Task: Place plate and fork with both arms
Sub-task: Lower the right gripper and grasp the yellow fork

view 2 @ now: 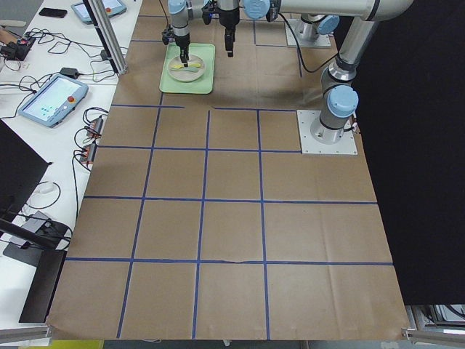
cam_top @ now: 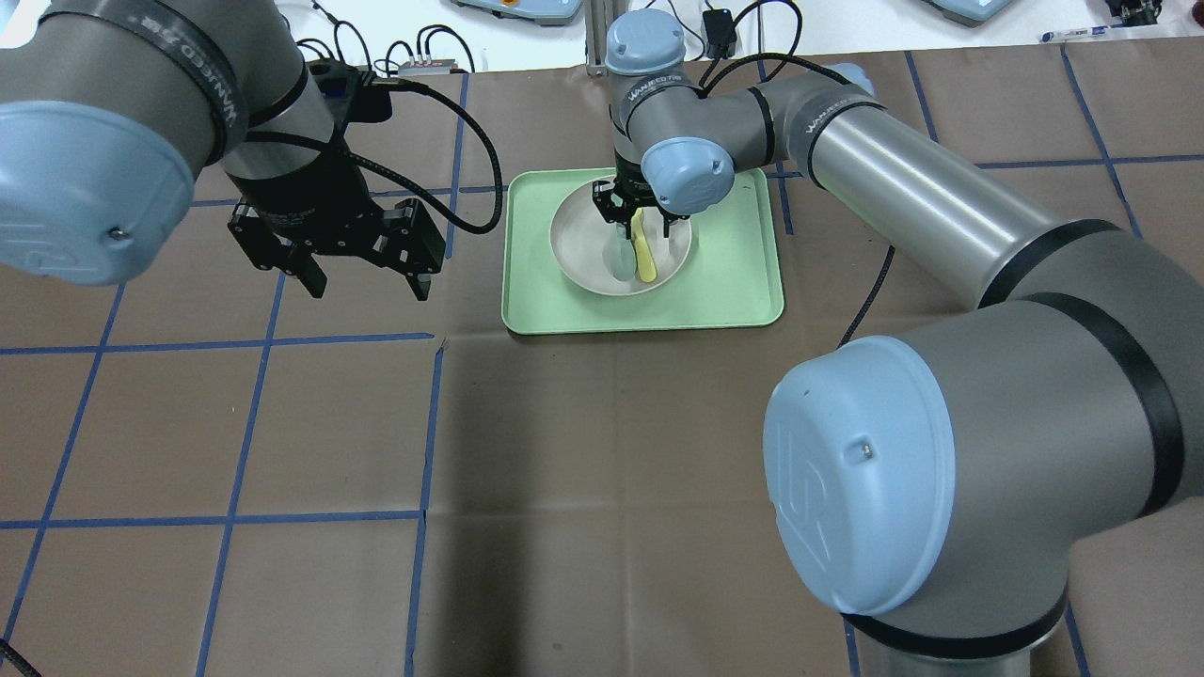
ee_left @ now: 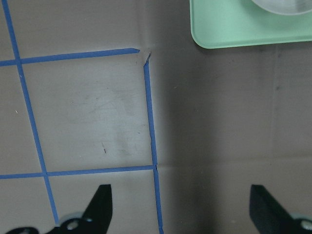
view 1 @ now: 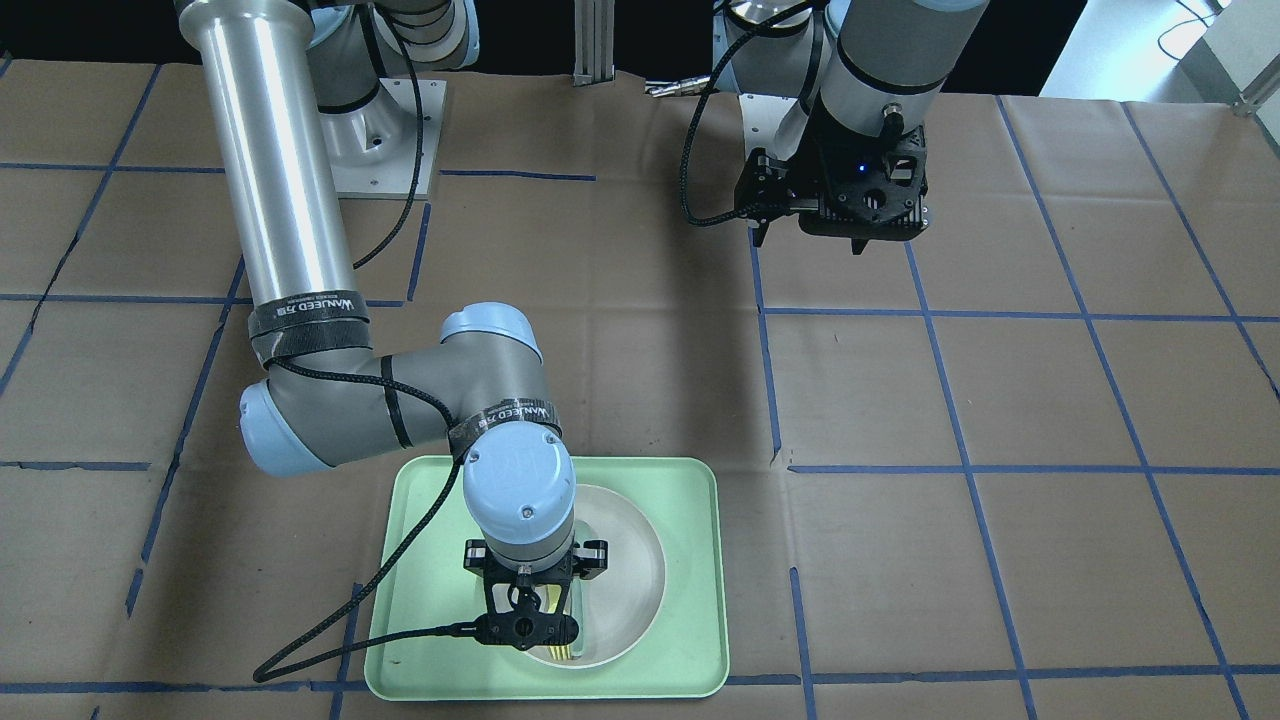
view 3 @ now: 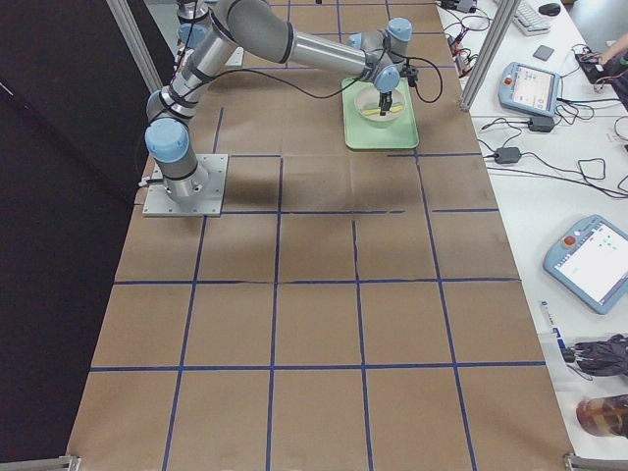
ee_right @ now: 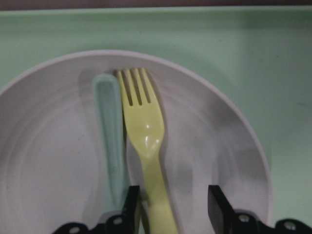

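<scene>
The off-white plate (cam_top: 583, 254) lies in the green tray (cam_top: 734, 282). In the plate the pale yellow fork (ee_right: 146, 136) lies beside a grey-green spoon (ee_right: 109, 136), both lengthwise. My right gripper (ee_right: 170, 195) is low over the plate and open, with its fingers on either side of the fork's handle and one finger between the fork and the spoon. It also shows in the overhead view (cam_top: 635, 221). My left gripper (cam_top: 369, 287) is open and empty, above the bare table beside the tray.
The table is brown paper marked with blue tape lines (ee_left: 151, 122). The tray's corner (ee_left: 219, 29) shows at the top of the left wrist view. Both arm bases (view 1: 385, 140) stand at the robot's side of the table. Screens and cables lie beyond the table's far edge.
</scene>
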Motion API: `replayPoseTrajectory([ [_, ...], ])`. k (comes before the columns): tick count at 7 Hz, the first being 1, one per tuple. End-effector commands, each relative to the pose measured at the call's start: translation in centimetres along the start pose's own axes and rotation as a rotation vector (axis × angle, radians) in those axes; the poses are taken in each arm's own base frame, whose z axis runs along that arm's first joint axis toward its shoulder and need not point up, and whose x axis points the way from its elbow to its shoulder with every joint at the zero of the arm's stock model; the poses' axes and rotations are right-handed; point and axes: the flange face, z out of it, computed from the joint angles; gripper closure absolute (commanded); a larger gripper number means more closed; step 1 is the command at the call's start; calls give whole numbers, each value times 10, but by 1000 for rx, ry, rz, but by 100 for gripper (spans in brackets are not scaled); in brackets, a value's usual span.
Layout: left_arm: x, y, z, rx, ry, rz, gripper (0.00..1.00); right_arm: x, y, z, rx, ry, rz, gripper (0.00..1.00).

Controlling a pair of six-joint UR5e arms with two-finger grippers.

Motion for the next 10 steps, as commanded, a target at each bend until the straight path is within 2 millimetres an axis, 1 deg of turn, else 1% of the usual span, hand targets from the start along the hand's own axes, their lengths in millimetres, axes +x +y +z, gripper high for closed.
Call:
replayPoseTrajectory([
  [1, 0, 0, 0, 1, 0, 0, 1, 0, 0, 5, -8, 0, -1, 43],
  [3, 0, -1, 1, -1, 0, 0, 1, -1, 0, 9, -13, 1, -1, 44],
  [7, -1, 1, 0, -1, 0, 0, 1, 3, -4, 7, -9, -2, 6, 84],
  [8, -1, 1, 0, -1, 0, 0, 1, 3, -4, 5, -10, -1, 6, 95],
  [9, -1, 1, 0, -1, 0, 0, 1, 4, -5, 1, -5, -3, 9, 97],
  [10, -1, 1, 0, -1, 0, 0, 1, 3, -4, -10, 7, -8, 12, 97],
])
